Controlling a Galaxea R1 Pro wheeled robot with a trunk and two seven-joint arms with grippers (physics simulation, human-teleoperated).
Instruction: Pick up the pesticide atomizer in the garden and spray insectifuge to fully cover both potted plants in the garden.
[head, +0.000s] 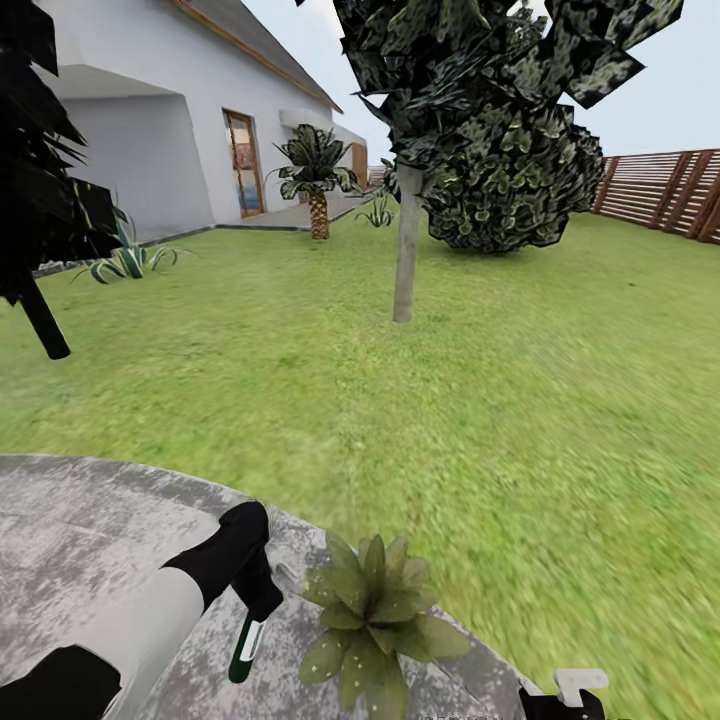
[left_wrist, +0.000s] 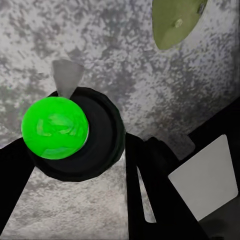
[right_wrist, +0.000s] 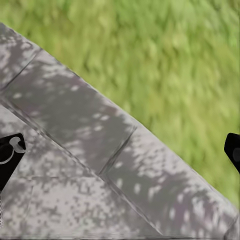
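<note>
Here we found the left gripper (head: 250, 610) held low over the rounded grey patio (head: 80, 530), its fingers pinching the pesticide atomizer (head: 246, 648), a slim dark green bottle with a white band that hung tilted just above the concrete. In the left wrist view the atomizer (left_wrist: 55, 127) appeared end-on as a bright green round shape set in a dark ring, with a pale wedge-shaped part beside it and one dark finger (left_wrist: 150, 200) running alongside; the mottled patio (left_wrist: 115, 55) lay beneath. Just beside the bottle, toward the patio's edge, stood one potted plant (head: 375, 615), a low rosette of pointed, pale-speckled green leaves; we could not make out its pot. A single leaf of that plant (left_wrist: 175, 20) entered the left wrist view near the frame edge. The right gripper (head: 565, 695) barely showed at the lower edge of the head view, near the patio's rim, and in its own wrist view the fingers (right_wrist: 10, 155) stood spread well apart, with nothing between them, over the paving where it met the lawn (right_wrist: 170, 55). Beyond the patio the lawn (head: 450, 400) stretched to a slim-trunked tree (head: 405, 250), a dark bush (head: 520, 190), a small palm (head: 317, 185), a striped agave (head: 125, 258), the white house (head: 150, 120) and a slatted wooden fence (head: 660, 190).
</note>
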